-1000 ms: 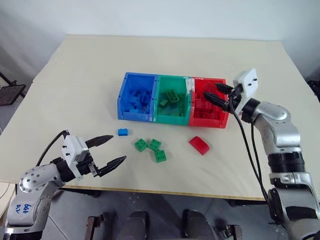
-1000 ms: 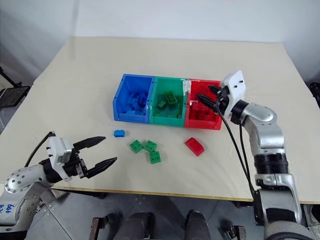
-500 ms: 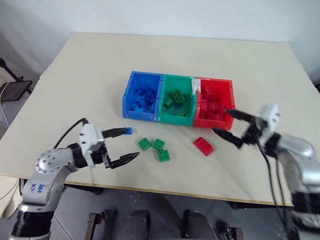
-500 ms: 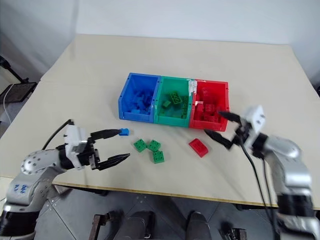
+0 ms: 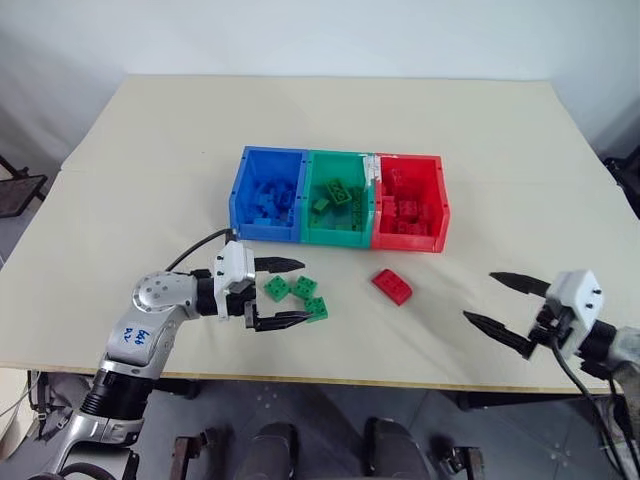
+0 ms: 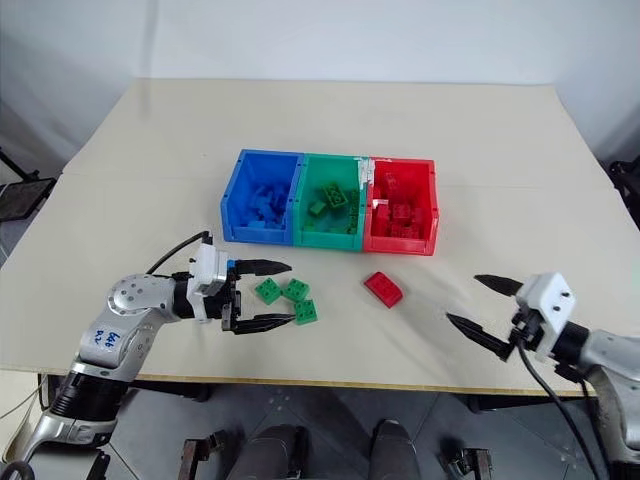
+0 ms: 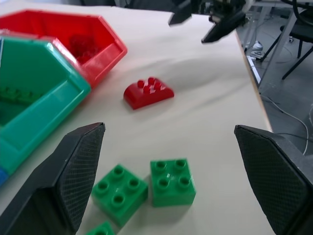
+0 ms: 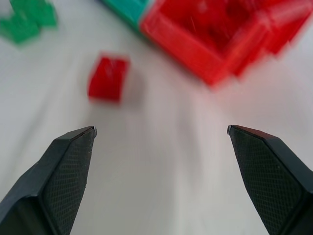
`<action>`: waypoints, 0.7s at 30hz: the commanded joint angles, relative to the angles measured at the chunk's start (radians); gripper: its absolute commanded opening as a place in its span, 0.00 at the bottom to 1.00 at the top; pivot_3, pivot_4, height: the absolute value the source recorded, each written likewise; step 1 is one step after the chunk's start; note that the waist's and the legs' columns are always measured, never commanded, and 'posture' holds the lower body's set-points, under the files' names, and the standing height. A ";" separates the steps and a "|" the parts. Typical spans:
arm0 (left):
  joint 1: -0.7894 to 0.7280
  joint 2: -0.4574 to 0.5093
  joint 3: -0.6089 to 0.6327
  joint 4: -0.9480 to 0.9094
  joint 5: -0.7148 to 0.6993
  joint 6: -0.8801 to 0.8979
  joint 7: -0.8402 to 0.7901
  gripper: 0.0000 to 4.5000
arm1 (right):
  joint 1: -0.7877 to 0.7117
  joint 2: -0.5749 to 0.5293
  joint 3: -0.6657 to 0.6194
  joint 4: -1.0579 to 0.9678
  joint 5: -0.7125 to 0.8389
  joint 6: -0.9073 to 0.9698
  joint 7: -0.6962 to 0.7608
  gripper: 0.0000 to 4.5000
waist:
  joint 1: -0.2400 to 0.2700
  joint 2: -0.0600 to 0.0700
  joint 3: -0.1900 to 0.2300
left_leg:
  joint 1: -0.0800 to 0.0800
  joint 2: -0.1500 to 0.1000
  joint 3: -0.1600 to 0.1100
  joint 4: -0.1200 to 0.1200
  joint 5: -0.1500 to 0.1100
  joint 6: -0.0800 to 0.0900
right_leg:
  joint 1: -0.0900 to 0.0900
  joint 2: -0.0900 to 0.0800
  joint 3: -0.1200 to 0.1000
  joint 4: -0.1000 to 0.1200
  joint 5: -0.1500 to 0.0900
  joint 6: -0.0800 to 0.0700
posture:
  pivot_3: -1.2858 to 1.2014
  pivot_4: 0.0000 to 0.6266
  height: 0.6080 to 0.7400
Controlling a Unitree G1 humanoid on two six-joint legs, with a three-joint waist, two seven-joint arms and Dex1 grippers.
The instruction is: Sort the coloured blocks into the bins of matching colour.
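Blocks still loose on the table (image 5: 150,140) number five: three green blocks (image 5: 297,294) clustered together in front of the bins, one blue block mostly hidden behind the left gripper, and one red block (image 5: 392,286) lying apart to the right of the green ones, in front of the red bin (image 5: 409,240); the blue bin (image 5: 243,190), green bin (image 5: 340,235) and red bin stand joined in a row, blue on the robot's left, each holding bricks of its own colour (the individual pieces inside are hard to count). Left gripper (image 5: 288,292) points level toward the right with its fingers spread wide and nothing between them; the nearest green block sits just inside the gap, and I cannot tell whether either finger touches it; in the left wrist view two green blocks (image 7: 146,188) lie side by side between the fingertips, with the red block beyond them. Right gripper (image 5: 505,305) hovers near the table's front right edge, well apart from the red block, jaws wide and empty, aimed toward that block and the red bin.
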 commanded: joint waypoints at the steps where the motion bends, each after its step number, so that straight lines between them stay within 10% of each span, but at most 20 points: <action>1: 0.041 0.034 0.084 -0.026 -0.050 0.003 -0.008 1.00 | -0.063 0.011 0.114 -0.100 -0.004 0.148 -0.083 1.00 | 0.001 0.000 0.000 | 0.000 0.000 -0.001 0.000 0.000 0.000 | 0.000 0.000 0.000 0.000 0.000 0.000 | 0.52 0.24 1.00; 7: 0.160 0.105 0.167 -0.119 -0.079 0.073 0.018 1.00 | -0.222 0.086 0.311 -0.038 -0.124 0.277 -0.217 1.00 | 0.004 0.000 0.000 | -0.001 -0.002 -0.011 0.001 0.000 0.000 | -0.001 0.000 0.001 0.000 0.000 0.000 | 0.52 0.24 1.00; 17: 0.290 0.117 0.246 -0.270 -0.097 0.112 0.099 1.00 | -0.269 0.163 0.347 0.022 -0.167 0.304 -0.274 0.34 | 0.004 0.000 0.000 | -0.002 -0.003 -0.012 0.001 -0.001 0.001 | -0.001 -0.001 0.001 0.001 0.000 0.000 | 0.52 0.24 1.00; 21: 0.290 0.087 0.256 -0.276 -0.100 0.101 0.137 1.00 | -0.334 0.160 0.271 0.017 -0.086 0.278 -0.216 0.33 | 0.002 0.000 0.000 | -0.002 -0.003 -0.012 0.001 -0.001 0.001 | -0.001 -0.001 0.001 0.001 0.000 0.000 | 0.52 0.24 1.00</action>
